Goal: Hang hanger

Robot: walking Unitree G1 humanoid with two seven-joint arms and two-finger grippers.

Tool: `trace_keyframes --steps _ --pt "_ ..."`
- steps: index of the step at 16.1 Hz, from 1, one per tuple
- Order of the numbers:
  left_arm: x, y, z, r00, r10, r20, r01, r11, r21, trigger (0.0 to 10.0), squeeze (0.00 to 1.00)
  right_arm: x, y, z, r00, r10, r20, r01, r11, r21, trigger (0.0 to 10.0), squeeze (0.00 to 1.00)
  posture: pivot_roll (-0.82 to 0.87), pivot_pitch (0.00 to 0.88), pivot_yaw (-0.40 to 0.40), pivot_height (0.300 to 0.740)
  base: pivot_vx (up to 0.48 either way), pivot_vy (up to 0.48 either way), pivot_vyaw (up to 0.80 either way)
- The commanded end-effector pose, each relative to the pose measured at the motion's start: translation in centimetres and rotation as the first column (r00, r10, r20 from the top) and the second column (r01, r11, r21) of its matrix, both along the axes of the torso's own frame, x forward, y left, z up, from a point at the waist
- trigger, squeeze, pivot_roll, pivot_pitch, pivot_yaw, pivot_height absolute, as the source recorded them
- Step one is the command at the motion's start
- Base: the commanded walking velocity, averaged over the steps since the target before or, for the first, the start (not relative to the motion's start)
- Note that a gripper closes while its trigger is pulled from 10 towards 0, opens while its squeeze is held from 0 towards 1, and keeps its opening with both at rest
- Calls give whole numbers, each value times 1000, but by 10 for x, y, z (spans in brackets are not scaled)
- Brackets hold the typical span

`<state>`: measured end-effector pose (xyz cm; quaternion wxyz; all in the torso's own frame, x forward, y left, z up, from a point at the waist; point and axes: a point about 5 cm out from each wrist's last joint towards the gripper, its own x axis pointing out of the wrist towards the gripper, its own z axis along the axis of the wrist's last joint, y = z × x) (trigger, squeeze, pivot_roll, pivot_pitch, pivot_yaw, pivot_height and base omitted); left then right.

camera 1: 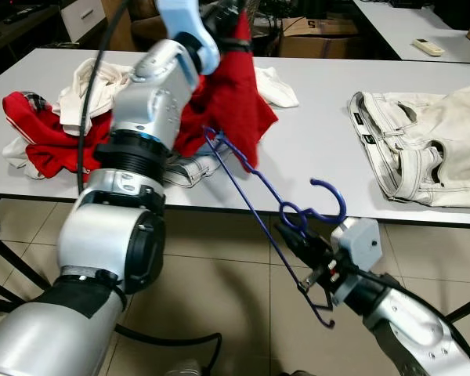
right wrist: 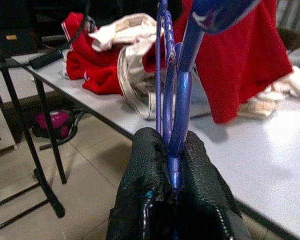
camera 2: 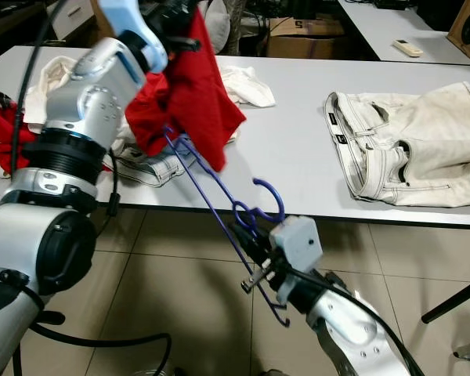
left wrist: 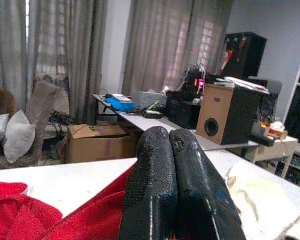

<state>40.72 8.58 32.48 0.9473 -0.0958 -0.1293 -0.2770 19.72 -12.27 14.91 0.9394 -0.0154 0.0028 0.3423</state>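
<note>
A blue wire hanger [camera 1: 254,196] slants from the table edge down toward the floor, its hook [camera 1: 329,200] curling up beside the table front. My right gripper [camera 1: 299,241] is shut on the hanger's twisted neck, below the table edge; in the right wrist view the black fingers [right wrist: 145,170] pinch the blue wire [right wrist: 175,100]. My left gripper [camera 1: 227,19] is raised over the table, shut on a red garment [camera 1: 231,94] that hangs down behind the hanger's far end. The left wrist view has both fingers [left wrist: 155,175] pressed together with red cloth [left wrist: 80,220] beneath.
The grey table [camera 1: 313,149] carries a heap of red and white clothes [camera 1: 55,117] at its left and cream jeans [camera 1: 423,149] at its right. A cardboard box [camera 1: 321,35] and another table with a remote [camera 1: 429,47] stand behind. Tiled floor [camera 1: 219,298] lies below.
</note>
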Motion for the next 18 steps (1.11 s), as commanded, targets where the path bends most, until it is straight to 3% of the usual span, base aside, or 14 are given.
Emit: trace_keyframes --steps 1,3,5,7,10,11,12,15,16,18 --pt "-1 -4 2 1000 -8 26 8 1000 30 0 0 -1 2 3 1000 26 -2 -26 1000 6 10000 0 -2 6 47 740 0 0 0" --pt "-2 -8 -1 999 -25 25 24 999 34 0 0 7 0 -2 999 -30 -24 29 999 -33 10000 0 -5 7 43 740 0 0 0" --pt "-3 -12 -4 999 -47 18 46 998 46 0 0 26 -19 -9 974 -225 -36 220 969 -112 10000 0 -5 8 37 740 0 0 0" --pt "-3 -14 -11 999 -53 11 52 994 97 1765 0 33 -33 -4 943 -331 -29 329 942 -64 10000 0 -9 8 37 740 0 0 0" --pt "-3 -17 -19 998 -56 -12 57 991 119 2706 0 36 -35 4 940 -341 -19 341 940 -14 10000 0 -14 8 39 740 0 0 0" --pt "-3 -20 -24 997 -64 -30 68 988 139 8627 0 36 -29 5 951 -308 -15 308 951 -10 10000 0 -14 6 38 740 0 0 0" --pt "-3 -22 -29 997 -56 -51 63 987 147 10000 0 34 -22 4 962 -271 -22 271 963 0 10000 0 -15 6 38 740 0 0 0" --pt "-1 -21 -35 994 -48 -102 60 992 115 10000 0 31 -13 1 973 -226 -47 227 974 10 10000 0 -14 7 37 740 0 0 0" --pt "-1 -21 -37 988 -71 -140 84 993 86 10000 1000 30 -12 -2 974 -221 -58 221 975 3 10000 0 -14 8 37 740 0 0 0" --pt "0 -19 -39 989 -57 -140 73 991 110 10000 1000 30 -10 -5 973 -220 -69 221 975 3 10000 0 -12 9 37 740 0 0 0"
